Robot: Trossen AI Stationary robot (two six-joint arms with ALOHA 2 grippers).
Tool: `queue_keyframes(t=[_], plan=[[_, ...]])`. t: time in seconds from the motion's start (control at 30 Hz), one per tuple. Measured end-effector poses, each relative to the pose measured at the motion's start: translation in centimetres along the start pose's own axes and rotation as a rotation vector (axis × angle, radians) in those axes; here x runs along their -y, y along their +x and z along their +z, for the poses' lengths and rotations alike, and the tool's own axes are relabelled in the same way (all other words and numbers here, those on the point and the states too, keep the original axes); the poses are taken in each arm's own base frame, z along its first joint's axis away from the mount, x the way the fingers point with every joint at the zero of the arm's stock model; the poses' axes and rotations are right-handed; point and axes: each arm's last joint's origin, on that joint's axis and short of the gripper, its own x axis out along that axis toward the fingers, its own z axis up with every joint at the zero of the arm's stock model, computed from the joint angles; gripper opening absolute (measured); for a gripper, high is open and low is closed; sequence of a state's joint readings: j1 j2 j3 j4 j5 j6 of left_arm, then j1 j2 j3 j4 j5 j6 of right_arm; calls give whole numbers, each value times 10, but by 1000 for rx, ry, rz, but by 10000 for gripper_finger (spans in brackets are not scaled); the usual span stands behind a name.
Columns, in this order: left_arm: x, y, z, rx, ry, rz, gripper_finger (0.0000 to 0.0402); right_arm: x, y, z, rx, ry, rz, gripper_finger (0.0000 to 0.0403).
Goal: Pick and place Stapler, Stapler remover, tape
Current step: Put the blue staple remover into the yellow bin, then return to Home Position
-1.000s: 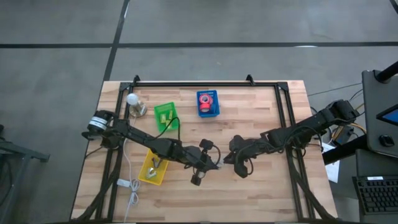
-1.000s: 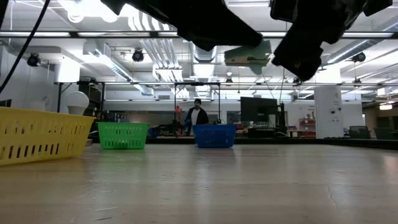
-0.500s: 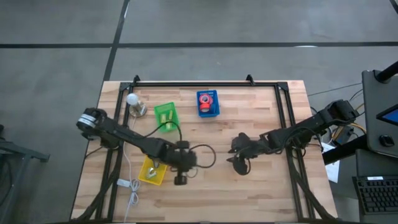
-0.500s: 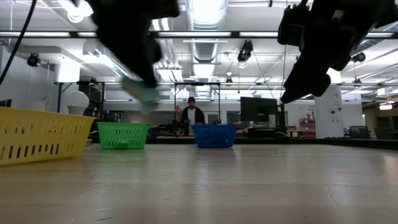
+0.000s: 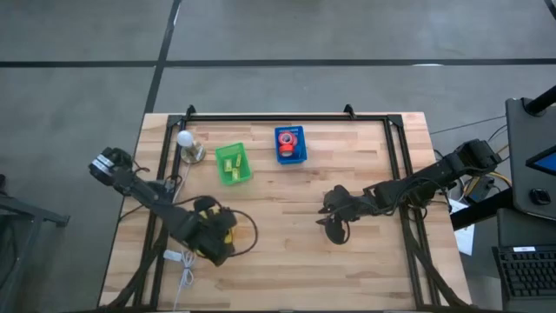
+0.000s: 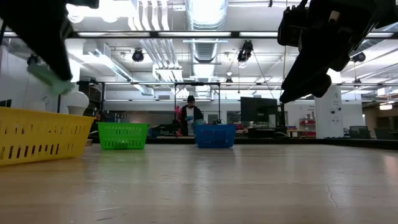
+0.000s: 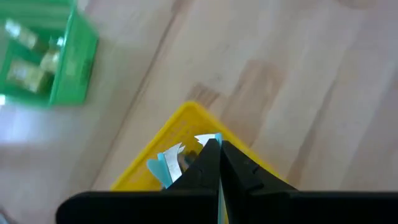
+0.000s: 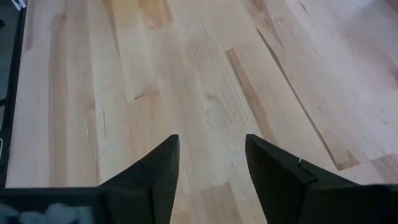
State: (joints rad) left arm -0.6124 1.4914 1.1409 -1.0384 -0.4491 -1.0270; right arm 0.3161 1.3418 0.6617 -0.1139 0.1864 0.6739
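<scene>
From above, I have the left gripper (image 5: 211, 242) over the yellow basket (image 5: 228, 228) near the table's (image 5: 287, 269) front left. The right gripper (image 5: 335, 229) waits above bare wood right of centre. The green basket (image 5: 232, 163) with small pale-green pieces and the blue basket (image 5: 291, 145) sit toward the back; the blue one holds red tape (image 5: 287, 139). A white bulb (image 5: 185, 139) stands left of the green basket.

At table height, the left arm carries a pale greenish item (image 6: 50, 76) above the yellow basket (image 6: 43, 134); I cannot say what it is. A person (image 6: 189, 113) stands far behind the table.

From the left wrist, the left gripper (image 7: 214, 163) has its fingers pressed together on something thin, pale blue and white (image 7: 169, 163), over the yellow basket's corner (image 7: 186, 115). I judge the step to be the drop: I'd centre further over the basket's inside, lower slightly, then open, since releasing at the rim could send it onto the table.

From the right wrist, the right gripper (image 8: 212, 167) has its fingers partly open and holds nothing, only wood beneath.

I see no stapler on the open table.
</scene>
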Motion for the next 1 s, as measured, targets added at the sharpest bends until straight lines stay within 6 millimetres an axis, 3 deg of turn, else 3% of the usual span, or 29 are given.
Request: queue_keyframes(t=[0.27,0.57,0.67,0.9,1.0], plan=[[-5,30,-32,-119,-116,4,6,-2,0,3,39,9,20,167],[-6,40,-39,-124,-202,-7,14,-2,0,3,50,9,5,159],[-7,39,-37,-92,-205,1,41,-2,0,3,49,8,6,162],[-10,35,-35,-54,-163,-6,147,-2,0,3,49,7,5,170],[-12,31,-32,29,-120,17,169,-2,0,4,50,-28,5,168]])
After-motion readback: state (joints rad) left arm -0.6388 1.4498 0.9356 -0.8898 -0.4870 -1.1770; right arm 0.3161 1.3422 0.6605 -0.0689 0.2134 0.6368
